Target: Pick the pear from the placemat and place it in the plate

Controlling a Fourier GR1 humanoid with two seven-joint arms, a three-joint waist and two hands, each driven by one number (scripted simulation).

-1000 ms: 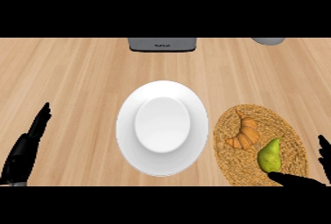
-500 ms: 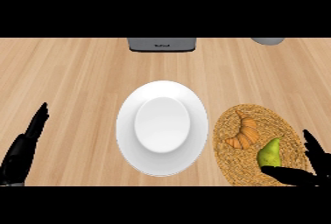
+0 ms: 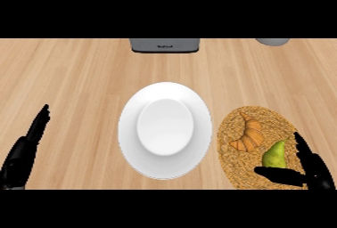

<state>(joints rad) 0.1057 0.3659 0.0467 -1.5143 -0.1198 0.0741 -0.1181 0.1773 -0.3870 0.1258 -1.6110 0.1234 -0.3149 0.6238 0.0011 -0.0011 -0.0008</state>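
Observation:
A green pear (image 3: 275, 154) lies on the woven round placemat (image 3: 236, 121) at the right of the head view, beside a croissant (image 3: 248, 135). A white plate (image 3: 166, 129) sits in the middle of the counter, left of the placemat. My right hand (image 3: 309, 166) is open around the pear: straight fingers stand just right of it and the thumb lies below it. I cannot tell whether it touches the pear. My left hand (image 3: 25, 150) rests open at the lower left edge, fingers up.
A grey appliance (image 3: 164, 45) sits at the counter's far edge in the middle. A grey round object (image 3: 273, 41) shows at the far right edge. Bare wood lies between the plate and my left hand.
My right hand has moved left and up onto the placemat, closing in on the pear from the right. The left hand, pear and plate have stayed put.

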